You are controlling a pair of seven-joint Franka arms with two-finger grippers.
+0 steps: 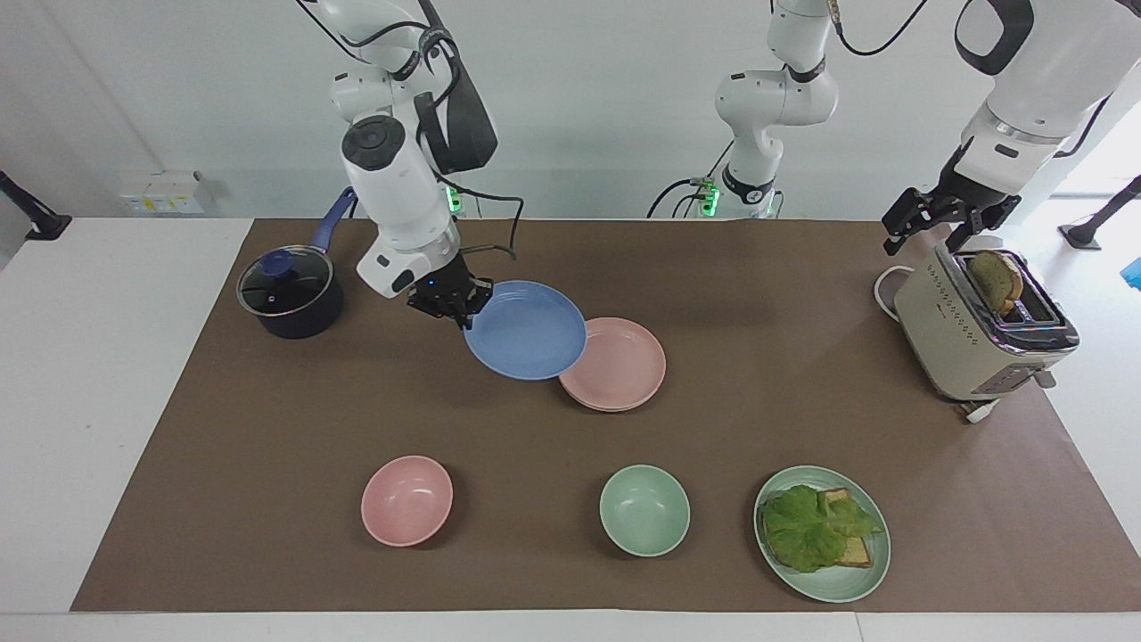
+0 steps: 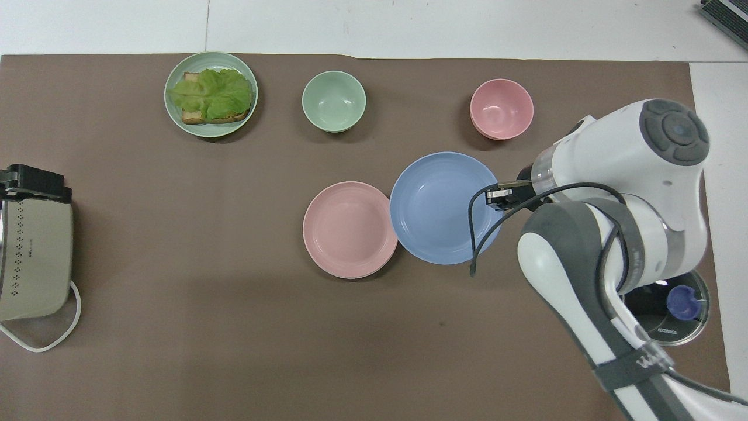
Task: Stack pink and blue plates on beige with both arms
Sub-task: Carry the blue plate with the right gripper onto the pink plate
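My right gripper (image 1: 459, 312) (image 2: 497, 196) is shut on the rim of the blue plate (image 1: 526, 330) (image 2: 438, 207) and holds it in the air, slightly tilted. The plate's free edge overlaps the pink plate (image 1: 615, 366) (image 2: 349, 229), which lies flat mid-table. The pink plate's lower edge looks doubled, as if it lies on another plate. The beige plate itself is hidden. My left gripper (image 1: 923, 239) (image 2: 35, 182) hangs open and empty over the toaster, where that arm waits.
A toaster (image 1: 980, 330) (image 2: 35, 257) with a slice of bread stands at the left arm's end. A dark lidded pot (image 1: 290, 294) (image 2: 666, 304) sits at the right arm's end. Farther from the robots are a pink bowl (image 1: 406, 499), a green bowl (image 1: 644, 510) and a green plate (image 1: 833, 596) with lettuce and toast.
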